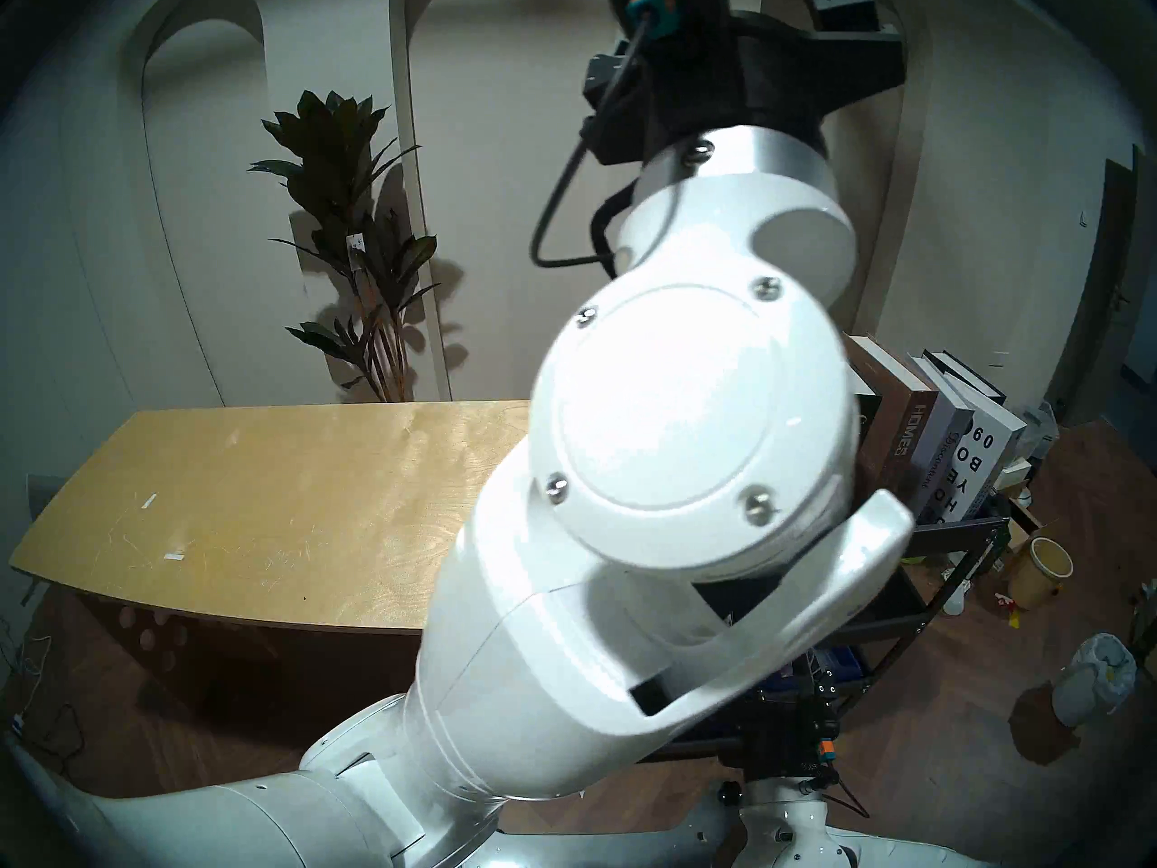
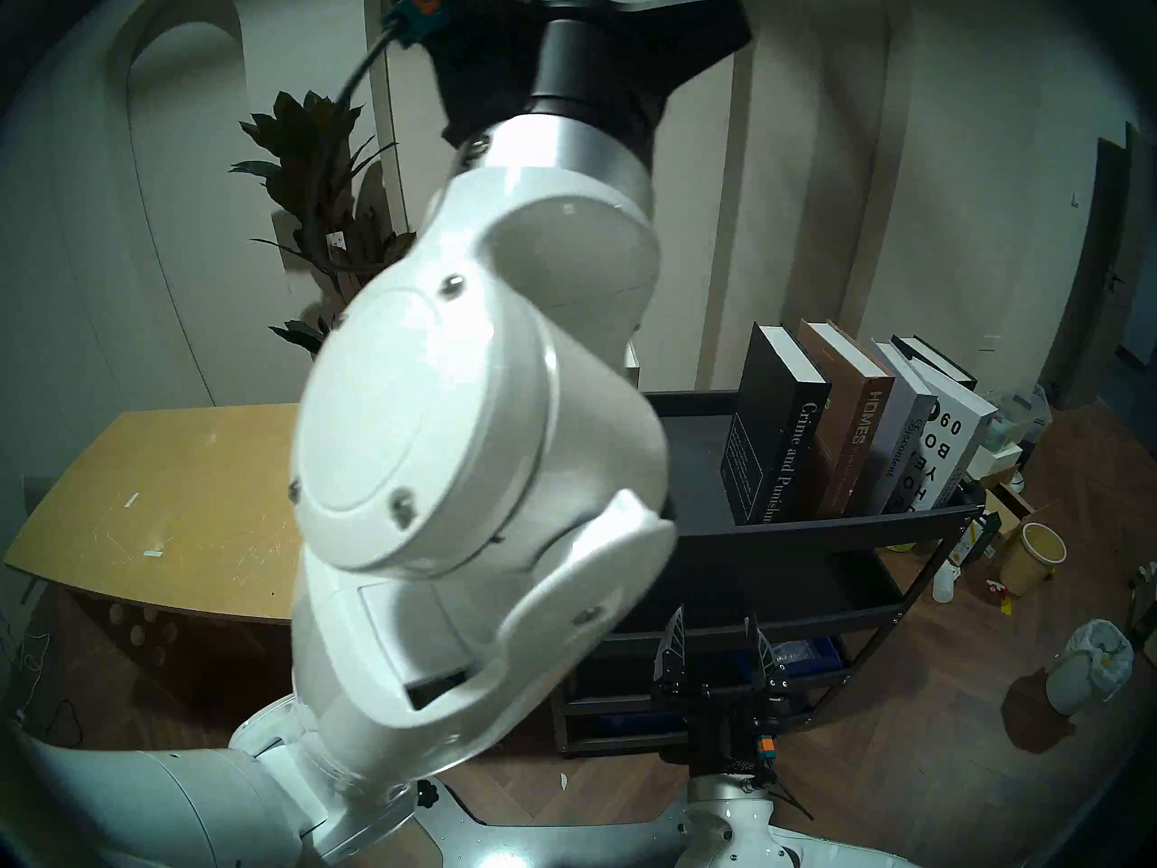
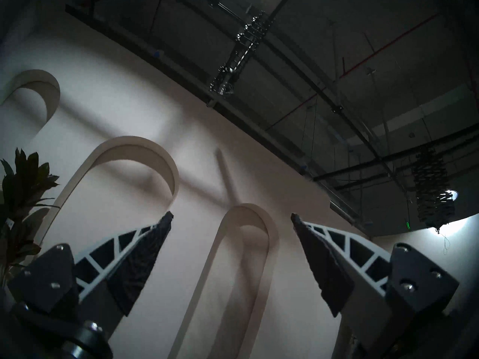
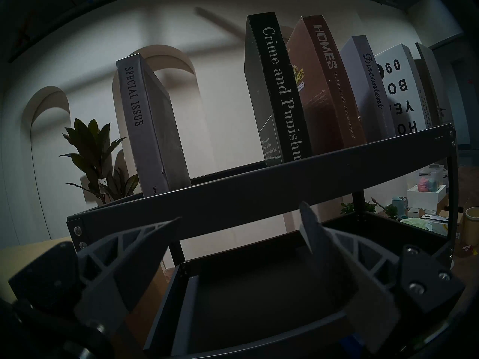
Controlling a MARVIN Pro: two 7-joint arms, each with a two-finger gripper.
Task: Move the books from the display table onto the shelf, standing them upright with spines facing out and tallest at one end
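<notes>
Several books stand upright on the top tray of the black shelf (image 4: 259, 192), spines out. Grey "Special Issue" (image 4: 145, 133) stands alone at the left end. Black "Crime and Punishment" (image 4: 280, 91), brown "Homes" (image 4: 326, 78), grey "Discontent" (image 4: 368, 84), a white yearbook (image 4: 399, 91) and a dark book (image 4: 427, 86) lean together at the right. The plywood display table (image 1: 250, 503) carries no books. My left gripper (image 3: 232, 216) is raised high, open and empty, facing the wall. My right gripper (image 4: 241, 210) is open and empty, low in front of the shelf's rim (image 2: 814, 528).
My raised left arm (image 1: 657, 472) blocks most of the head views. A potted plant (image 1: 350, 253) stands behind the table. A yellow bucket (image 1: 1042, 572), a lined bin (image 1: 1095, 679) and floor clutter lie to the right of the shelf.
</notes>
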